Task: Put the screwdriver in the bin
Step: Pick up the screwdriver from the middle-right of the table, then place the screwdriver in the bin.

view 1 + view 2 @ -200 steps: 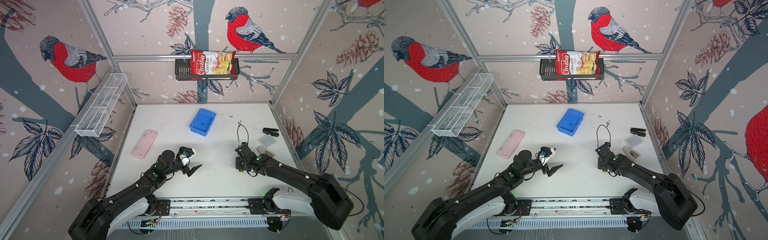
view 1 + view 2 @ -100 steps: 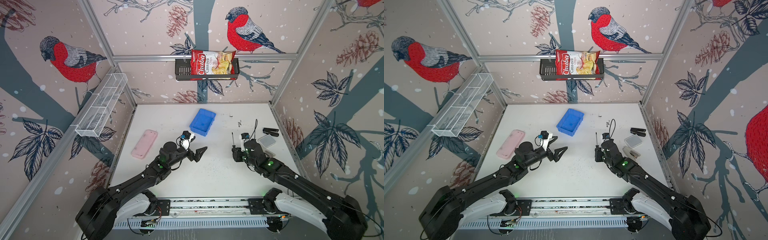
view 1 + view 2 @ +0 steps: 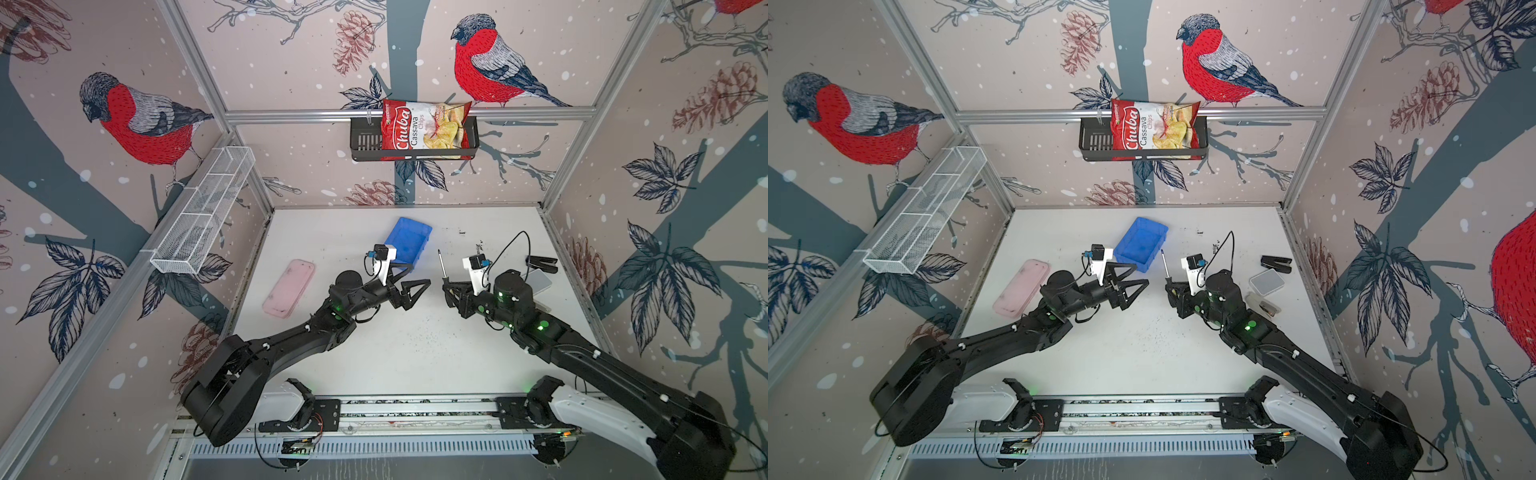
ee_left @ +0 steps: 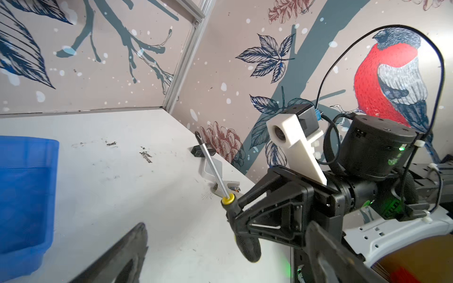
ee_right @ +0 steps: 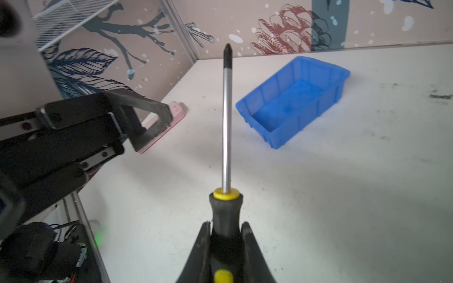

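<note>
Two arms meet over mid-table, their tips facing each other and apart. Near the left wall lies a pink case (image 3: 289, 289). Next comes the left gripper (image 3: 419, 276), its jaws spread wide and holding nothing, overlapping the near edge of the bin (image 3: 409, 237) in both top views. Bare white table (image 3: 415, 345) lies open between the arms and toward the near rail. Just right of the bin, the right gripper (image 3: 449, 291) is clenched on the screwdriver (image 3: 441, 266), which is clear of the table with its shaft pointing toward the back wall. A stapler (image 3: 540, 262) sits by the right wall. Both wrist views show the fingers (image 5: 203, 245) pinching the black handle below its yellow collar. Only the left wrist view shows the handle's butt sticking out beneath them.
</note>
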